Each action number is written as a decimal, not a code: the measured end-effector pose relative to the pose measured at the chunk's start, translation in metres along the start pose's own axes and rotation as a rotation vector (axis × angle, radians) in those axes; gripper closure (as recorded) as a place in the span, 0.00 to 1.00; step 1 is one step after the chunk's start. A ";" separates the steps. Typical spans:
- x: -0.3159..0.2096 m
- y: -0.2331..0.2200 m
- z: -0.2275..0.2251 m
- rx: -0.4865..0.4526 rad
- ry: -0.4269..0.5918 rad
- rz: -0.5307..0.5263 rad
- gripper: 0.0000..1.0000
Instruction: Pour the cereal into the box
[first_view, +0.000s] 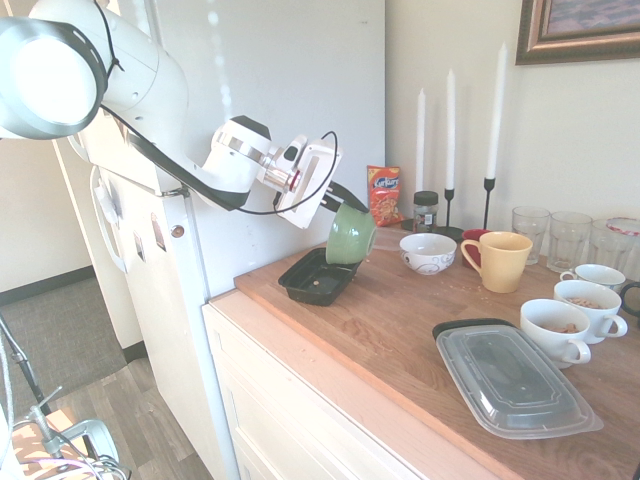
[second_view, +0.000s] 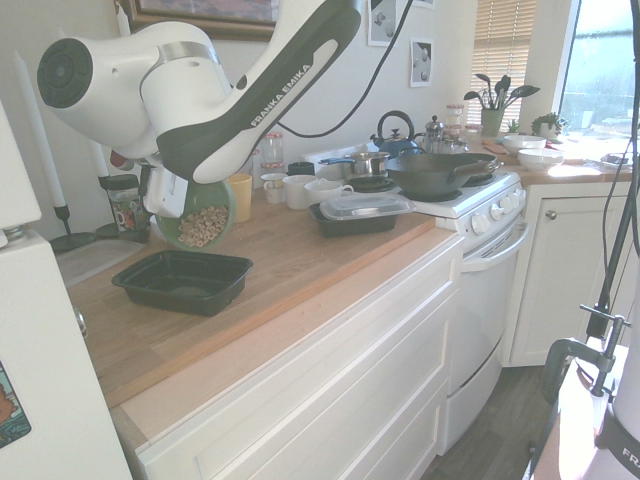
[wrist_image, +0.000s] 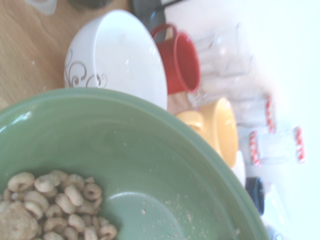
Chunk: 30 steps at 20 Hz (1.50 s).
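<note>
My gripper (first_view: 343, 203) is shut on the rim of a green bowl (first_view: 351, 235), which it holds steeply tilted just above the far end of the box (first_view: 316, 277). The box is a shallow black tray (second_view: 183, 281) near the counter's left end. The cereal (second_view: 203, 226), small tan rings, is heaped against the lowered side of the bowl. The wrist view shows the cereal (wrist_image: 56, 206) close up inside the green bowl (wrist_image: 150, 165). In the second exterior view the arm hides the fingers.
Behind the box stand a white patterned bowl (first_view: 428, 253), a yellow mug (first_view: 500, 262), a red mug (wrist_image: 180, 60), glasses (first_view: 568, 238) and white cups (first_view: 556, 330). A black lidded container (first_view: 515, 382) lies at the front right. Candles (first_view: 449, 150) and a snack packet (first_view: 384, 195) line the wall.
</note>
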<state>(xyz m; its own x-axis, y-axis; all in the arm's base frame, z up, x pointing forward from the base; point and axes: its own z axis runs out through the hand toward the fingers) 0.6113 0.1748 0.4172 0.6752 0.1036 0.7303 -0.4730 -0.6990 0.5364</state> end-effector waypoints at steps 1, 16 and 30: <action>-0.003 -0.002 -0.003 -0.003 0.016 -0.012 1.00; -0.028 -0.017 -0.008 -0.108 0.209 -0.168 1.00; -0.029 -0.031 -0.028 -0.138 0.326 -0.202 1.00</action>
<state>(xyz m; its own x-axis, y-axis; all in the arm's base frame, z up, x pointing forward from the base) 0.5906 0.2128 0.3912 0.5578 0.4633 0.6886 -0.4360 -0.5424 0.7181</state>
